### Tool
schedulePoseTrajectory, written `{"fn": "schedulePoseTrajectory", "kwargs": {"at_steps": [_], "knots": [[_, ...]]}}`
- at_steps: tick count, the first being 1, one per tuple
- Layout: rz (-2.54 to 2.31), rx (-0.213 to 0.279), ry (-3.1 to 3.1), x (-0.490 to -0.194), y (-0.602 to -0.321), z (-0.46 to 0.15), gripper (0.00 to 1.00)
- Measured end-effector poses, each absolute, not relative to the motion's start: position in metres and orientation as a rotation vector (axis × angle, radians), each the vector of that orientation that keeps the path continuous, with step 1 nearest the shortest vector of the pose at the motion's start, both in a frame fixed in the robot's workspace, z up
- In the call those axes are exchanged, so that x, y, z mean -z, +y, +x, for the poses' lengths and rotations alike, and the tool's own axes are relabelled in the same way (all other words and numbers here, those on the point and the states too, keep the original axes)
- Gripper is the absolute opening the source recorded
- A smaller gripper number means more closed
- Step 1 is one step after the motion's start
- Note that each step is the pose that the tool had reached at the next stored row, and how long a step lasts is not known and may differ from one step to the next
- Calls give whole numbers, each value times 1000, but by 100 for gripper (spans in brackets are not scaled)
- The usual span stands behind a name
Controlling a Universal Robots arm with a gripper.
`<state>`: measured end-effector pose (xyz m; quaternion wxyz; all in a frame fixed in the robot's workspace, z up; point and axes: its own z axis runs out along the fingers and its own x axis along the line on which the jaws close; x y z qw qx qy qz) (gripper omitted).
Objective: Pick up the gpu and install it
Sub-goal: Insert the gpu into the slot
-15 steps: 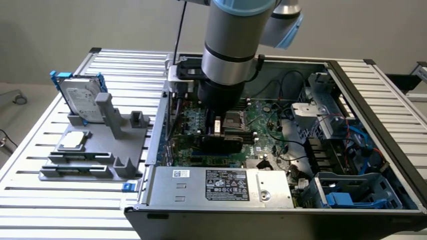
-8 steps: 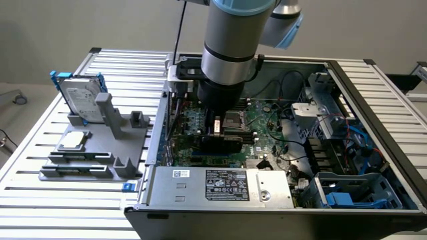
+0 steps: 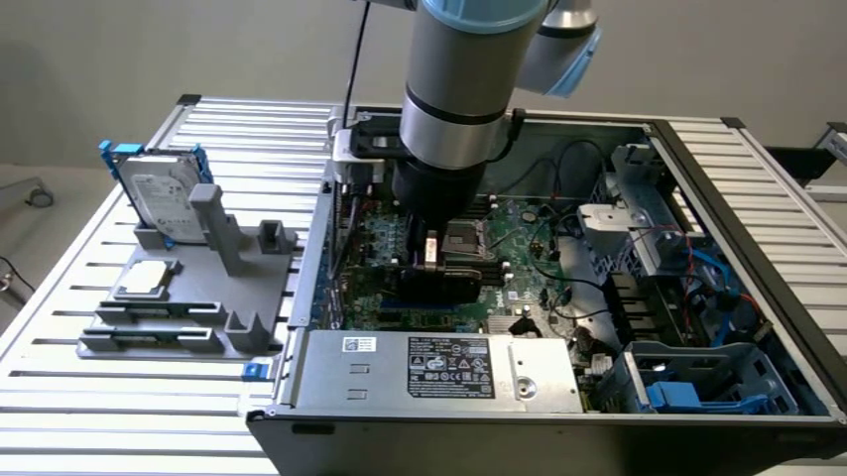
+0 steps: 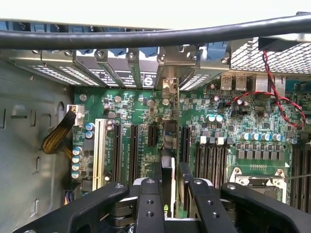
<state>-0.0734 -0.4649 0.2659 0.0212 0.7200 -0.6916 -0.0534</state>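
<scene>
My gripper (image 3: 430,250) is down inside the open computer case (image 3: 741,178), shut on the gpu (image 3: 434,281), a black card held on edge over the green motherboard (image 3: 523,263). In the wrist view the gpu (image 4: 167,177) shows edge-on between the two black fingers (image 4: 148,204), in line with the black expansion slots (image 4: 133,153). Its grey metal bracket (image 4: 170,85) reaches the row of rear slot covers (image 4: 112,68). Whether the card's edge sits in a slot is hidden.
A silver hard drive (image 3: 166,203) and a small CPU chip (image 3: 146,280) rest on the grey fixture (image 3: 198,297) at the exterior view's left. The power supply (image 3: 437,367), blue drive cage (image 3: 688,392), CPU socket (image 4: 257,177) and red wires (image 4: 277,97) crowd the case.
</scene>
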Motion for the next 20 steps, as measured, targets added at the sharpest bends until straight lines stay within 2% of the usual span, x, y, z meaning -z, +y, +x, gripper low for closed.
{"fn": "schedulePoseTrajectory", "kwargs": {"at_steps": [20], "knots": [[2232,167,-2144,-266,-467,-73,25]]}}
